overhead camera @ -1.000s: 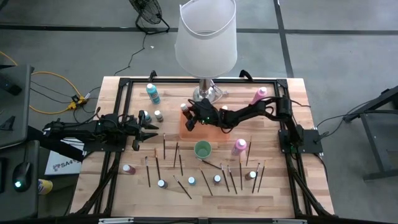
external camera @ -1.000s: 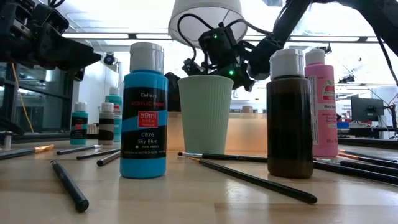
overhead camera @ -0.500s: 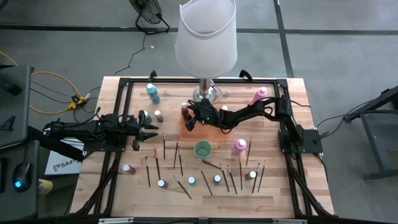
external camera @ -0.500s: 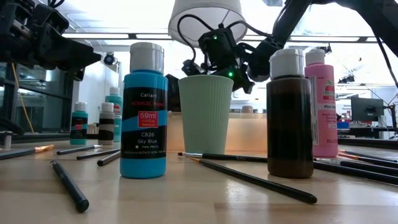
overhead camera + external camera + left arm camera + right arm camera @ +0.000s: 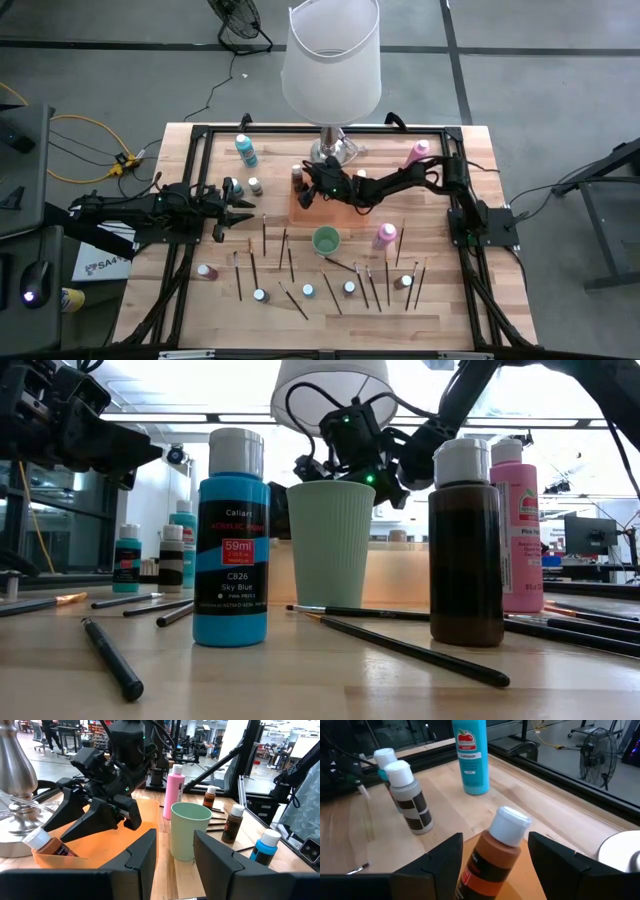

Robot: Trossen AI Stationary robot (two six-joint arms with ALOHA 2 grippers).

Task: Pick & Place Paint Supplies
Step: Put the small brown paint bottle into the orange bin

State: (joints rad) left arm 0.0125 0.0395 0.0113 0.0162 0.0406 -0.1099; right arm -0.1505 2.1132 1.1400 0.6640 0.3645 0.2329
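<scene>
Over the orange tray (image 5: 345, 207), my right gripper (image 5: 305, 192) hangs with jaws spread; brown paint bottle (image 5: 490, 855) lies between them at the tray's 9 o'clock edge, unpinched. Left gripper (image 5: 240, 212), at table 9 o'clock, jaws apart on nothing. Green cup (image 5: 326, 240) at tray's 6 o'clock

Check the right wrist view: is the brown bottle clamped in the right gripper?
No. The brown bottle leans in the orange bin between the right gripper's open fingers, untouched.

Light wooden table (image 5: 190, 300), polished metal lamp base (image 5: 15, 805)
</scene>
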